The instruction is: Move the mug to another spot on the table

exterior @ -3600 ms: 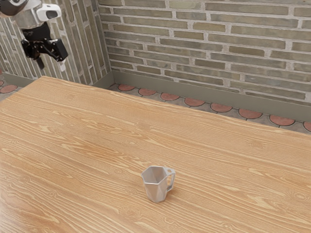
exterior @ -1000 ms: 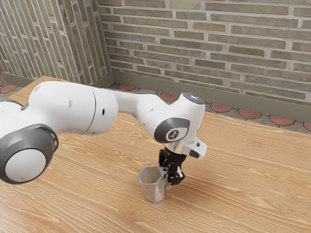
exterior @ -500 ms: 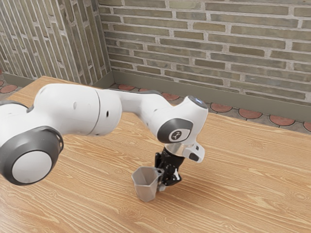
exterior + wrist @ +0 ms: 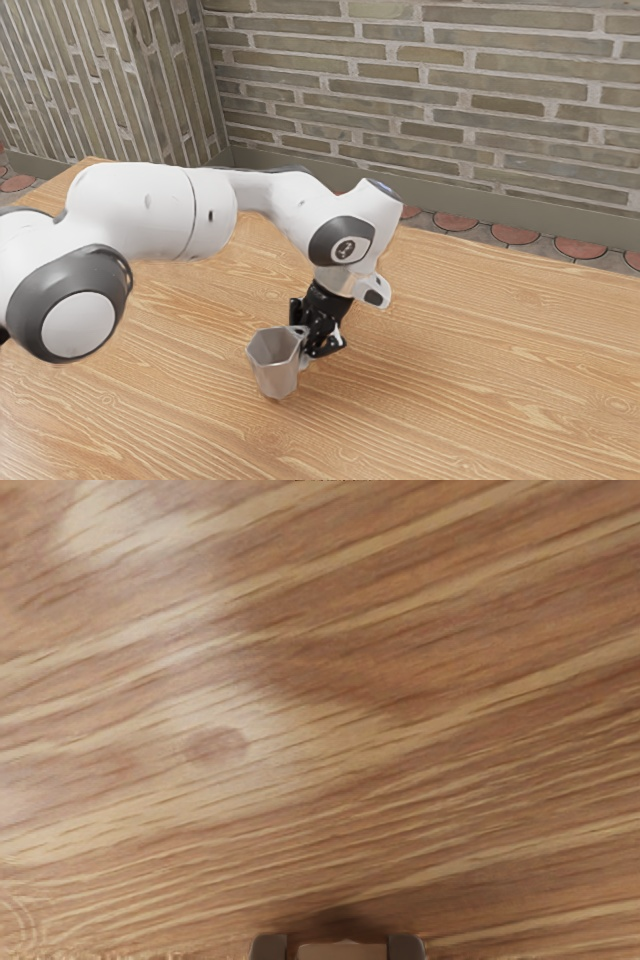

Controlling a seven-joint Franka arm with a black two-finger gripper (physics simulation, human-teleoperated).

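your holdings, exterior view, left to right: one white arm (image 4: 150,215), entering from the exterior view's left. one grey faceted mug (image 4: 272,362), low over the desk's front middle. one black gripper (image 4: 312,345), just at the mug's right side, fingers drawn nearly together and pinching its handle. one wooden desk (image 4: 500,340). two brick walls (image 4: 450,90) behind. wrist view: one grey strip of mug (image 4: 335,948) under your gripper, desk grain (image 4: 320,680) beyond.

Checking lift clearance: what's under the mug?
Wooden table lies below the mug, which the gripper holds by its handle. The spot beneath its base is in plain view from outside.
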